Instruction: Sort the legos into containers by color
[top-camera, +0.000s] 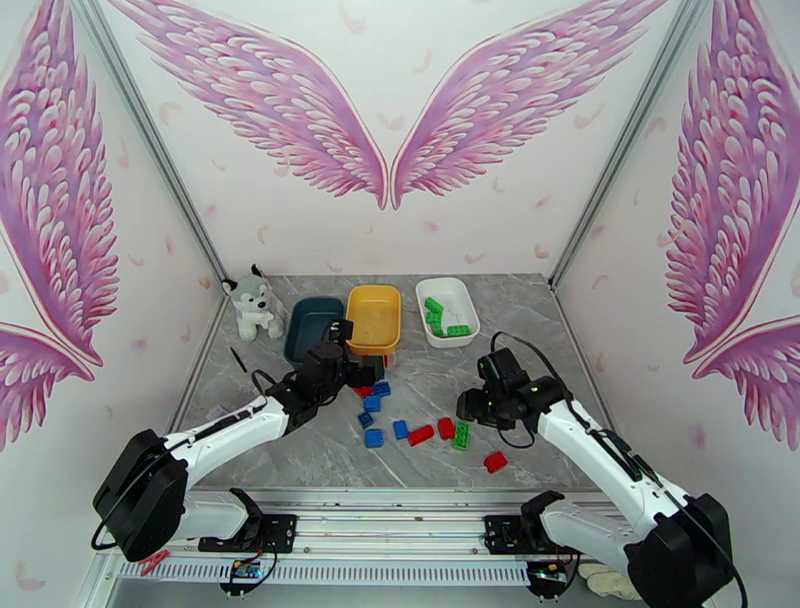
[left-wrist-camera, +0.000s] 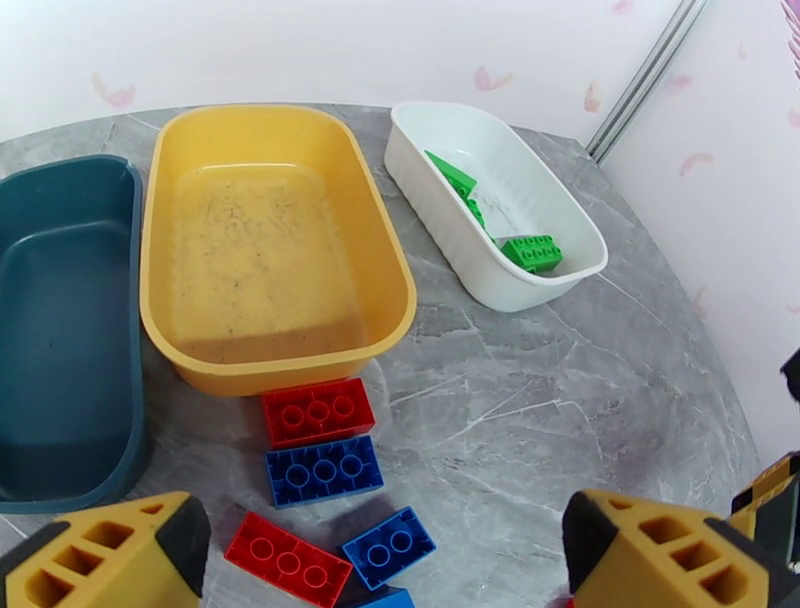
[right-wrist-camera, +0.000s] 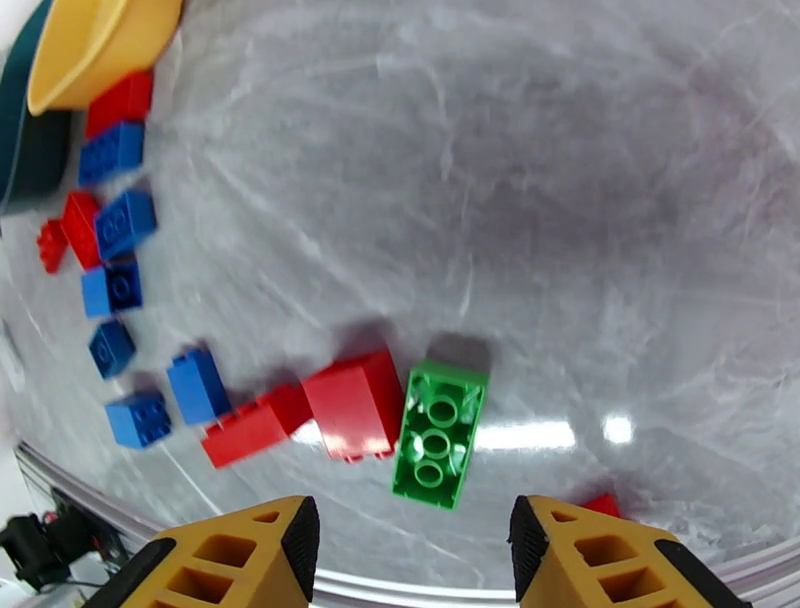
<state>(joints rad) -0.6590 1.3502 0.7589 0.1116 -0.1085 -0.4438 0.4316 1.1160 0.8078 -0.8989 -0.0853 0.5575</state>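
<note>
Right jaws hang part open and empty over a green brick (right-wrist-camera: 438, 432) on the worktop (right-wrist-camera: 600, 200); left jaws gape empty by the yellow tray (left-wrist-camera: 290, 372). A red brick (right-wrist-camera: 355, 405) touches the green one, so closing may pinch both or twist the green one loose

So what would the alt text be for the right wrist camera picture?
A green brick lies on a grey table, just ahead of the open right gripper. To its left lie scattered red bricks and blue bricks, a yellow tray at top left.
</note>
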